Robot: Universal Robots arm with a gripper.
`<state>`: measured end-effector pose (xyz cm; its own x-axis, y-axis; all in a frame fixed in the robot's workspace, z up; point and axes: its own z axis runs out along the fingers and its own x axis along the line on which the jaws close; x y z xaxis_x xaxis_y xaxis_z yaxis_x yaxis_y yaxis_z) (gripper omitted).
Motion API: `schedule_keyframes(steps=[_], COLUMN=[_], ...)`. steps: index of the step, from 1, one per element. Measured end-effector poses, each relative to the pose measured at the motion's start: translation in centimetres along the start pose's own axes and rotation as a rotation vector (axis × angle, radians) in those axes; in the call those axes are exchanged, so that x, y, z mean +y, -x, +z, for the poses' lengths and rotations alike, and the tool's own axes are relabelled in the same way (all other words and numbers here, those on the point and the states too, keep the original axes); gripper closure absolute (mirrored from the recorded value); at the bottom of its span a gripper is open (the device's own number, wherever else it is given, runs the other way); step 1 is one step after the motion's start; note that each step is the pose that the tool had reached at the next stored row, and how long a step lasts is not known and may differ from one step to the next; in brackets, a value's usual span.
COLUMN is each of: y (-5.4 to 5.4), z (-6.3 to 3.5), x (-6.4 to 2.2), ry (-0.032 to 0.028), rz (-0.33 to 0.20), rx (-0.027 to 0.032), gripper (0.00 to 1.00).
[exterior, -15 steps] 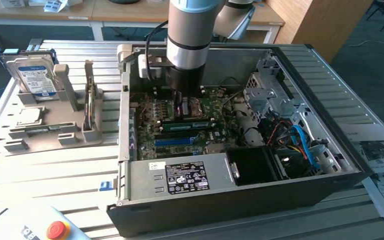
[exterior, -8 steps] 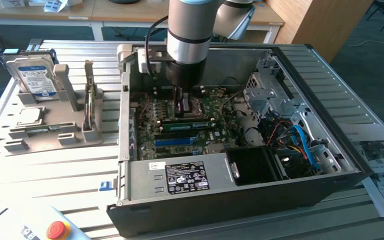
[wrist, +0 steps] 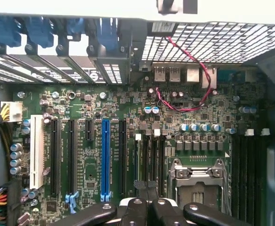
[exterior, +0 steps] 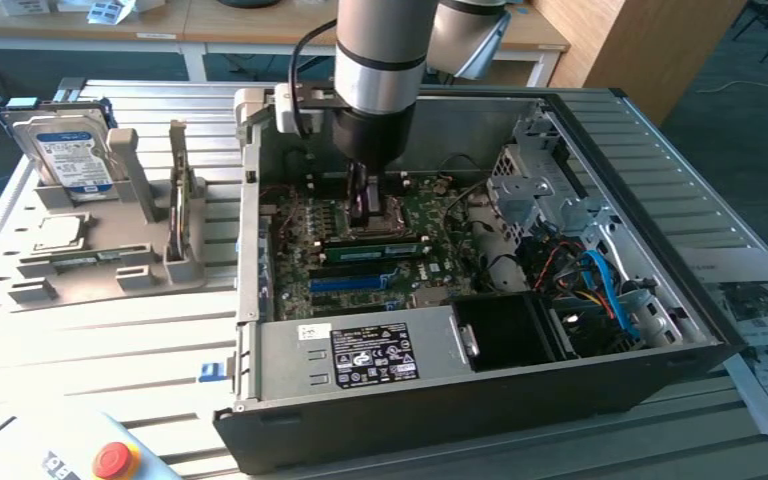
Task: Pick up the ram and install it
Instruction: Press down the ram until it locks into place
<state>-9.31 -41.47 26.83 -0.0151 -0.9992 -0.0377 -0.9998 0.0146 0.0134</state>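
on the exterior view's left, the hard drive [exterior: 71,160] and processor chip [exterior: 59,233] sit parked in their holder [exterior: 144,262], out of my way. my gripper [exterior: 359,212] hangs closed inside the open case [exterior: 398,405], low over the motherboard [wrist: 208,117]. i can make out nothing held. a green stick, likely the ram [exterior: 379,247], lies in a slot just beside my fingertips.

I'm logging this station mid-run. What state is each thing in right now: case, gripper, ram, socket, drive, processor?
computer case: open, side panel off.
gripper: shut, lowered inside the case.
ram: on edge on the motherboard, close below the gripper; whether it is fully seated, cannot tell.
processor socket: uncovered, no cooler on it.
hard drive: upright in the rack, outside the case.
processor chip: flat on the rack.
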Motion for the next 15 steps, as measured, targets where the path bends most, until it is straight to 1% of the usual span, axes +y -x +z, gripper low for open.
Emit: schedule_keyframes(steps=[12,15], y=[0.1,0.1], z=[-2.57,-3.69], x=[0.04,0.05], ry=[0.0000,-0.0001], rz=[0.000,0.000], rx=[0.0000,-0.0002], gripper=[0.90,0.90])
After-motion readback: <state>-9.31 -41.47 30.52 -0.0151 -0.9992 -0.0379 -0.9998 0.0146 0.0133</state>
